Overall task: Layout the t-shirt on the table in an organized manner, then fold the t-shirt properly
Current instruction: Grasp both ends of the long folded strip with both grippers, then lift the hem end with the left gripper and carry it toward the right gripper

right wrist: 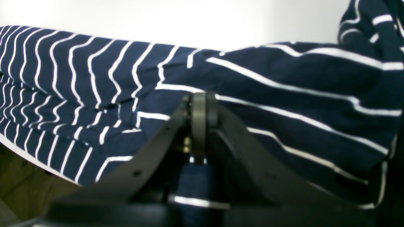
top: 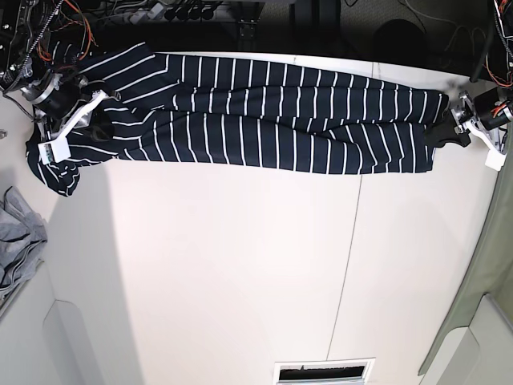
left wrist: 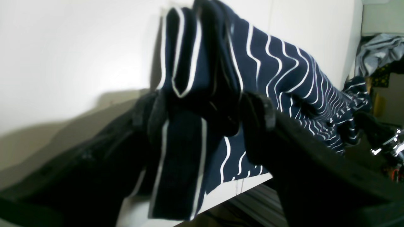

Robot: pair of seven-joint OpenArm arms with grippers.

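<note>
Navy white-striped cotton t-shirt stretches lengthwise across white table, between closed right gripper pinching one end and wide-spread left gripper bunching the other.

The left gripper stands wide around bunched fabric; the right gripper is pinched tight on cloth.

No text, brand, number or sign can be read in any view. A small white fingertip of the right gripper shows by the t-shirt in the base view — no print can be made out on it.
</note>
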